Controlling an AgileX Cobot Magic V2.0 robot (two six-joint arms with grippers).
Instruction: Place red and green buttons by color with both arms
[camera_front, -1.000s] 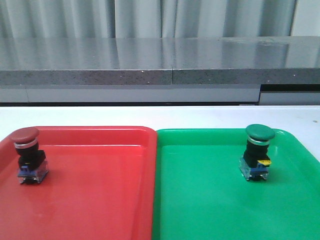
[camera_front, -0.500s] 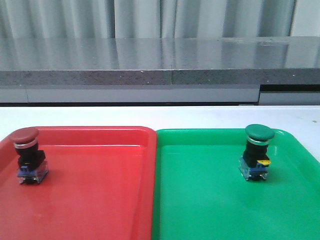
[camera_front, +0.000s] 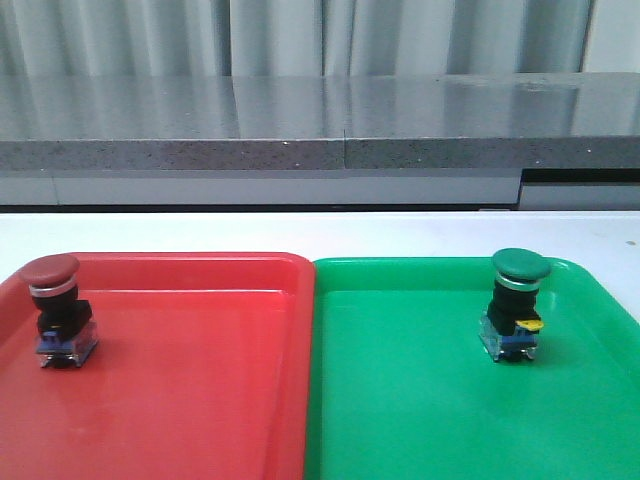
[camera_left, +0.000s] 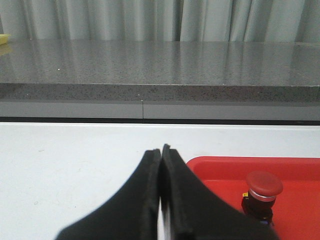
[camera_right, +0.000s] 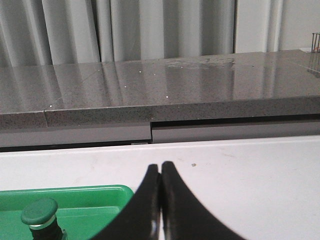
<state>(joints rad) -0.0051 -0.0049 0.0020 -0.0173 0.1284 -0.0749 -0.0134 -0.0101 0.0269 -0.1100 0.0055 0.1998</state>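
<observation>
The red button stands upright in the red tray, near its far left corner. The green button stands upright in the green tray, toward its far right. Neither arm shows in the front view. In the left wrist view my left gripper is shut and empty over the white table, left of the red tray, with the red button beside it. In the right wrist view my right gripper is shut and empty, right of the green tray and the green button.
The two trays sit side by side on the white table. A grey stone ledge runs behind the table, with curtains beyond it.
</observation>
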